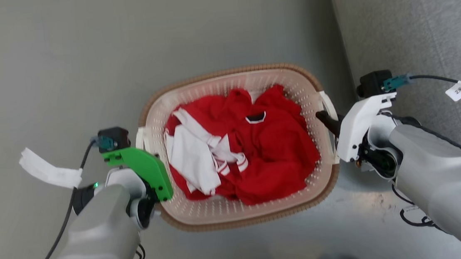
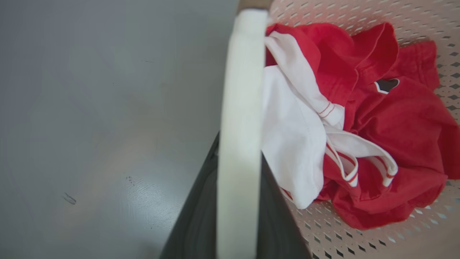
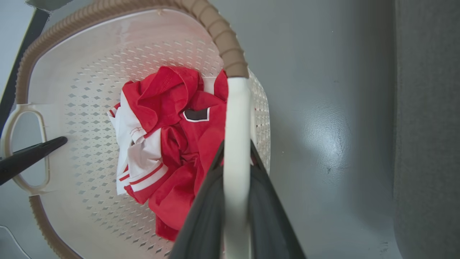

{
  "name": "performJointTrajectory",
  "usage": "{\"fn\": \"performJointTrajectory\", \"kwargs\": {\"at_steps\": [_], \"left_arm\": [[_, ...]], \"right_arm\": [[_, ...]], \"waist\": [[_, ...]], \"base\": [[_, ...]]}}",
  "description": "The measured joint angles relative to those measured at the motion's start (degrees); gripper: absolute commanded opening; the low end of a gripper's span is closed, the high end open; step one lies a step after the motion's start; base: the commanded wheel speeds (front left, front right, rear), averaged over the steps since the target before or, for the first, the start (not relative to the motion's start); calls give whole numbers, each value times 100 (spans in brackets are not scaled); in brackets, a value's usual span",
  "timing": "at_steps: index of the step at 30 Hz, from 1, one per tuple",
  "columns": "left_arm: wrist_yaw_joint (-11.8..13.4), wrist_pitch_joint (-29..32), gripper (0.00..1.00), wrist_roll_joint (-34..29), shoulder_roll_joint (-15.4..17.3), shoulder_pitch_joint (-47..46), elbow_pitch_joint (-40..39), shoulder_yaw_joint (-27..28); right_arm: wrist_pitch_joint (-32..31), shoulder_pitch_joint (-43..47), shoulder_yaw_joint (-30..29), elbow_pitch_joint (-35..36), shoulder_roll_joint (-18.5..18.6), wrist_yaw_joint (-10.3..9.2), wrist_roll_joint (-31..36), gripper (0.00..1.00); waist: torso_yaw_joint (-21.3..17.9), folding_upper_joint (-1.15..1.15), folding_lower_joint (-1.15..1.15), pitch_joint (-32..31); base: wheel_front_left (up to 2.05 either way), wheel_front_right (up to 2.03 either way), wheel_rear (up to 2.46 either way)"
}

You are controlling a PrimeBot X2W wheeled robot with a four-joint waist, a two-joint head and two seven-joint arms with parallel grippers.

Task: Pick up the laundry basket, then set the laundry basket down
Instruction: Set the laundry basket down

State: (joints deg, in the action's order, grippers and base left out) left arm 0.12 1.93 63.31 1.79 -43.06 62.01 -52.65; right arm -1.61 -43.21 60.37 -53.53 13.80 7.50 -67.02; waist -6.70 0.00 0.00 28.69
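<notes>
The laundry basket (image 1: pixel 229 72), cream and perforated with a brown woven-look rim, sits between my two arms in the head view. Red and white clothes (image 1: pixel 253 152) lie heaped inside it. My left gripper (image 1: pixel 152 169) is at the basket's left handle; in the left wrist view its dark fingers (image 2: pixel 196 219) are shut on the white handle bar (image 2: pixel 239 90). My right gripper (image 1: pixel 324 119) is at the right handle, and the right wrist view shows its fingers (image 3: pixel 205 223) shut on that handle (image 3: pixel 235 118). A left finger (image 3: pixel 32 156) pokes through the far handle.
A grey upholstered piece of furniture (image 1: pixel 413 26) stands close to the basket's right side, behind my right arm. A white paper tag (image 1: pixel 46 170) hangs by my left wrist cable. The grey floor (image 1: pixel 82 55) spreads out to the left and beyond the basket.
</notes>
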Motion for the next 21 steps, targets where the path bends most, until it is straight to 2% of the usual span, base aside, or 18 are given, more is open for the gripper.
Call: {"fn": "performJointTrajectory", "kwargs": {"at_steps": [21], "left_arm": [[250,-534,0,-48,12,-831,-77,-82]], "right_arm": [[669,-600,-22,237,166,0,-15,0]], "waist": [[-40,0,1,1461]], "base": [[0,0,0]]}}
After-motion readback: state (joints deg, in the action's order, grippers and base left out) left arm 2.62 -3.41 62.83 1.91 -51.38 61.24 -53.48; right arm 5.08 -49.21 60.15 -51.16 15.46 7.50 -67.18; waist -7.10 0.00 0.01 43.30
